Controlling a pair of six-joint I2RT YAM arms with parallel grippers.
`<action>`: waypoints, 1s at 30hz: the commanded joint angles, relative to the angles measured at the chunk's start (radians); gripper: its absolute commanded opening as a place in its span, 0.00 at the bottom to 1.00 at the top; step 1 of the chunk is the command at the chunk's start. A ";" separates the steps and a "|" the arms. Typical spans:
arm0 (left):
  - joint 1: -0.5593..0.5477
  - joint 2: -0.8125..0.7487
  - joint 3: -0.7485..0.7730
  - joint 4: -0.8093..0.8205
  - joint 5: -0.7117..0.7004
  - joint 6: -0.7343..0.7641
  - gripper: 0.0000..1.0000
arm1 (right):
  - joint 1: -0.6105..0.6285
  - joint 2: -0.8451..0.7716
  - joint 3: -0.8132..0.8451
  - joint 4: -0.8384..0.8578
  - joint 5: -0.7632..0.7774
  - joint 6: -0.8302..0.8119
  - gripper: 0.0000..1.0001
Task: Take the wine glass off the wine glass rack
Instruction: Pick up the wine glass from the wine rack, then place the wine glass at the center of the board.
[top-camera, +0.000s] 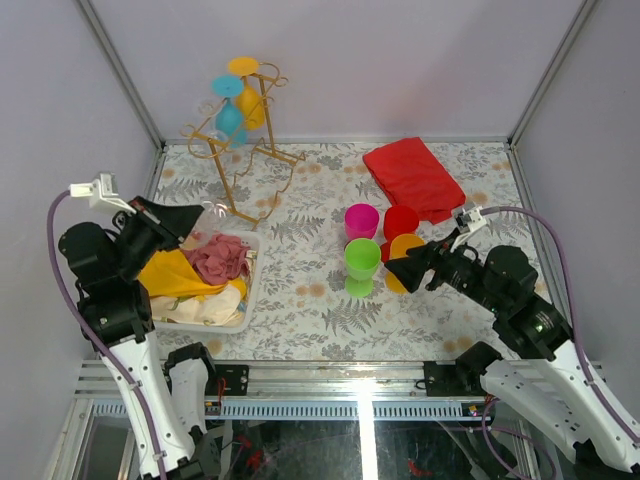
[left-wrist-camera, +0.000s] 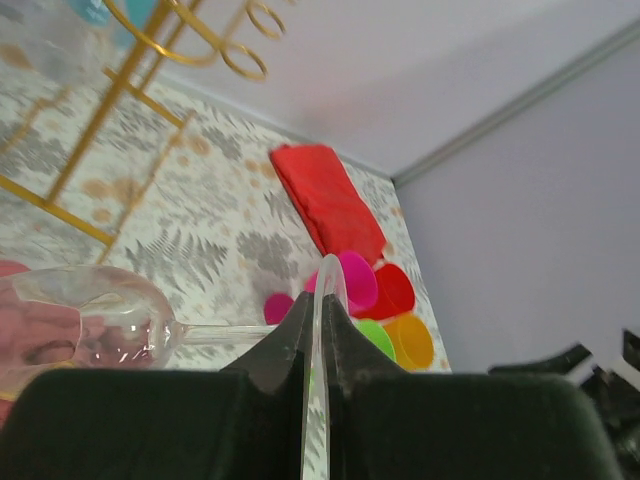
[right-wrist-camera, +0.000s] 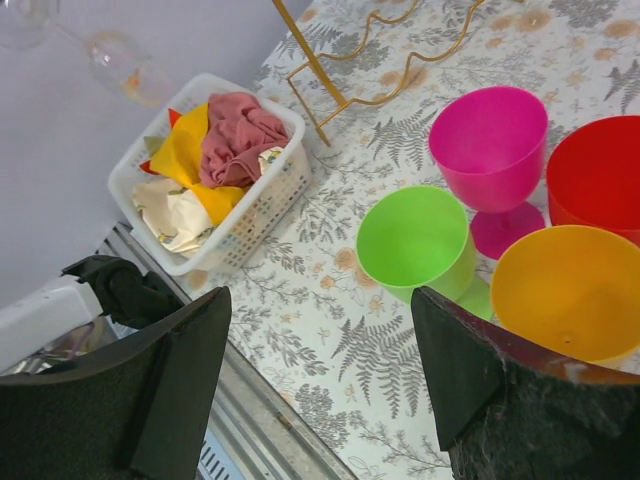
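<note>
The gold wire wine glass rack (top-camera: 245, 150) stands at the table's back left, with a blue glass (top-camera: 229, 110) and a yellow glass (top-camera: 250, 95) hanging on it. My left gripper (left-wrist-camera: 322, 300) is shut on the round foot of a clear wine glass (left-wrist-camera: 90, 325). The glass hangs upside down, its stem and bowl pointing down above the white basket (top-camera: 240, 310). In the top view this gripper (top-camera: 197, 216) hovers near the rack's front foot. My right gripper (right-wrist-camera: 320, 300) is open and holds nothing, beside the green cup (right-wrist-camera: 415, 240).
A white basket of cloths (right-wrist-camera: 215, 165) sits front left. Pink (top-camera: 361, 220), red (top-camera: 401, 221), orange (top-camera: 405, 250) and green (top-camera: 362, 262) plastic goblets cluster mid-table. A folded red cloth (top-camera: 413, 176) lies back right. Grey walls enclose the table.
</note>
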 joint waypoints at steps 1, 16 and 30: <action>-0.028 -0.041 -0.047 0.018 0.162 -0.044 0.00 | 0.004 -0.019 -0.023 0.109 -0.057 0.077 0.79; -0.449 0.045 -0.098 0.032 0.268 0.032 0.00 | 0.004 0.104 -0.054 0.278 -0.329 0.209 0.78; -1.107 0.135 -0.212 0.418 -0.231 -0.031 0.00 | 0.011 0.222 -0.047 0.484 -0.533 0.384 0.73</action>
